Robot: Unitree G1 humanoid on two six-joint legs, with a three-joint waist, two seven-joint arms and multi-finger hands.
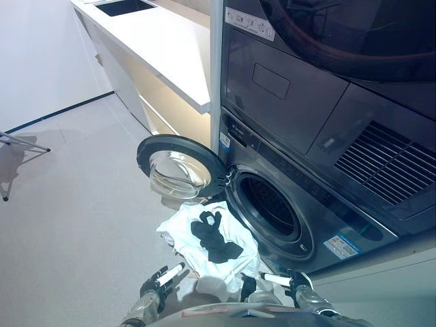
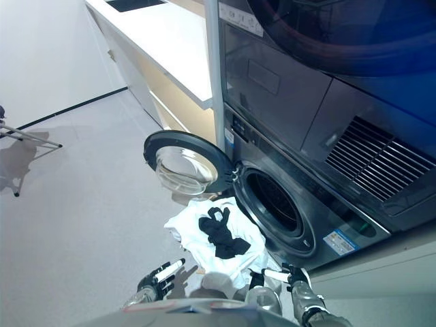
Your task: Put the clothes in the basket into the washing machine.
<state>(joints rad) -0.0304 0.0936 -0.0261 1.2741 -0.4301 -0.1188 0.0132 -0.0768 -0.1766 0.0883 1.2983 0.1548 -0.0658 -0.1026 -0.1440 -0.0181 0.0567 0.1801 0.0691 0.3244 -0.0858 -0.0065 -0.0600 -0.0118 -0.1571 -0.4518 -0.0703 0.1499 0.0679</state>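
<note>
A heap of white clothes (image 1: 204,248) with a black garment (image 1: 214,238) on top lies on the floor right in front of the washing machine (image 1: 300,204). Its round door (image 1: 178,167) stands swung open to the left, and the dark drum opening (image 1: 270,206) is bare. The basket under the heap is hidden. My left hand (image 1: 160,283) is low at the view's bottom, left of the heap, with its fingers straight. My right hand (image 1: 286,279) is at the bottom, right of the heap and below the drum, also with straight fingers. Neither hand touches the clothes.
A second machine (image 1: 313,75) is stacked on top of the washing machine. A white counter (image 1: 163,48) with a sink (image 1: 125,7) runs along the wall to the left. Metal legs of a rack (image 1: 20,143) stand at the far left on the grey floor.
</note>
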